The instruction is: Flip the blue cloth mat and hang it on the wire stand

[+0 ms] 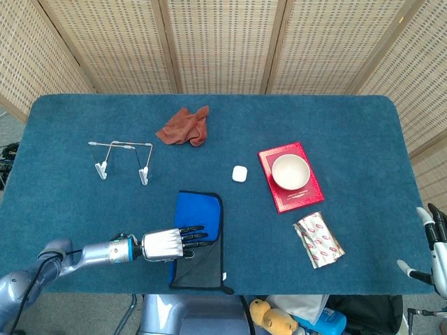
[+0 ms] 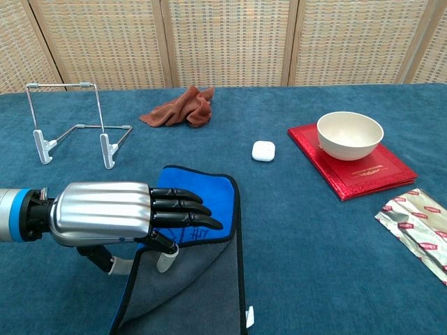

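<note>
From the head view, one blue cloth mat with black edging (image 1: 199, 237) lies near the front edge of the dark blue carpeted table (image 1: 349, 125), its far half showing blue and its near half showing the grey underside. The left hand (image 1: 171, 243), silver-backed with black fingers, lies flat over the mat's left part, fingers stretched out and pointing right; whether it grips the cloth cannot be told from here. One bent wire stand with white feet (image 1: 123, 159) sits to the far left of the mat, well apart from it. One crumpled rust-brown rag (image 1: 184, 126) lies further back. One small white case (image 1: 239, 174) sits right of centre, just beside one red flat book (image 1: 290, 176) that carries one cream bowl (image 1: 290, 171). One silver foil packet with red print (image 1: 318, 239) lies near the right front. Part of the right hand (image 1: 431, 248) shows at the right edge, off the table; its state cannot be told.

In the chest view the left hand (image 2: 122, 213) hovers low over the mat (image 2: 202, 199), fingers straight above the blue face and the thumb tucked below at the grey fold, seemingly touching it. The stand (image 2: 73, 125) stands upright at the far left.
</note>
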